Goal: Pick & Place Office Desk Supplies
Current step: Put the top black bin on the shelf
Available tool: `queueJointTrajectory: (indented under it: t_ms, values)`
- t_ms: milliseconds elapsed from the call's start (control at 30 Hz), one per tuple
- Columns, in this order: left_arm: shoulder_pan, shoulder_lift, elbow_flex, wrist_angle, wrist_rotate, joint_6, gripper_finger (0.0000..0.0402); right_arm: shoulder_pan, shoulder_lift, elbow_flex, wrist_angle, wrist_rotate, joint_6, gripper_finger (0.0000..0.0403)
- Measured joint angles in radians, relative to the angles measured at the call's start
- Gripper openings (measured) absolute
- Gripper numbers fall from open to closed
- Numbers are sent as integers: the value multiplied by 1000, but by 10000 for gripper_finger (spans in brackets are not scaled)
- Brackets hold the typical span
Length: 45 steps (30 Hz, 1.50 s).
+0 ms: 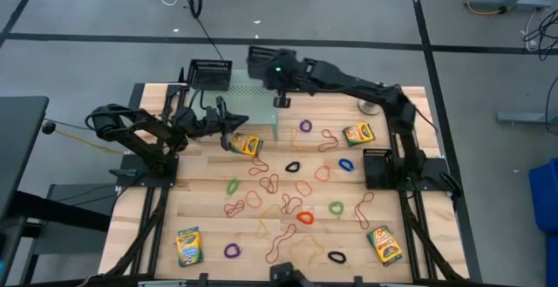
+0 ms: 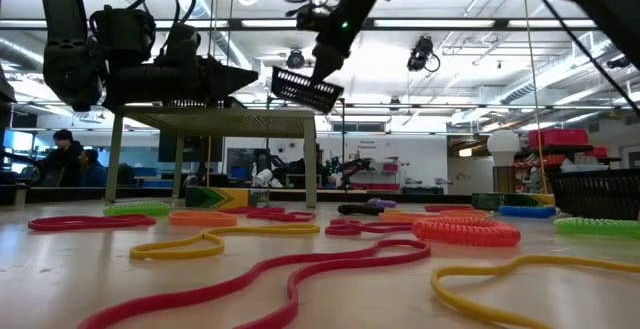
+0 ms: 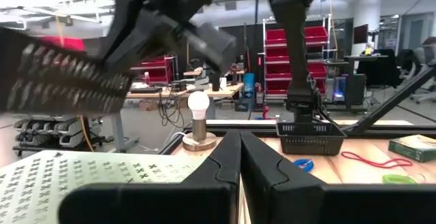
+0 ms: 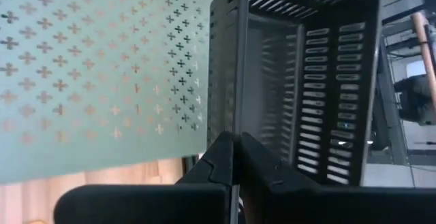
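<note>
four crayon boxes [image 1: 245,145] on the table [image 1: 157,243]: one by the left gripper [image 1: 228,135], one far right, two at the near corners. rubber bands [image 1: 304,217] all over the middle, way too many to count. three black mesh trays: one [image 1: 377,167] sits right, one on the green stand, the other [image 1: 209,74] pinched in the right gripper [image 1: 228,76] up in the air. left gripper's clenched, holding nothing.
</note>
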<state>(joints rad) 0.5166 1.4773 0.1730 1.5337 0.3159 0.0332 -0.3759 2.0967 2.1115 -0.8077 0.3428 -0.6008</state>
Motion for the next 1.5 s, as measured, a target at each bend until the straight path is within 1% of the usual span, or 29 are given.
queueJointTrajectory:
  t_ms: [100,200,433,600,1200,1300,1500]
  values:
    - [0,0,0,-8,1,9,8,0,45,33,0,-3,-25,11]
    - [0,0,0,-14,0,10,8,2,64,37,7,-4,-26,11]
    - [0,0,0,-14,0,12,8,14,74,35,39,-12,-19,14]
    - [0,0,0,-14,0,12,8,25,74,35,44,-71,-2,18]
    - [0,0,0,-14,0,12,8,33,82,34,64,-74,39,21]
    - [0,0,0,-14,0,12,8,32,83,34,70,-74,39,32]
    - [0,0,0,-14,0,12,8,33,83,34,90,-74,39,77]
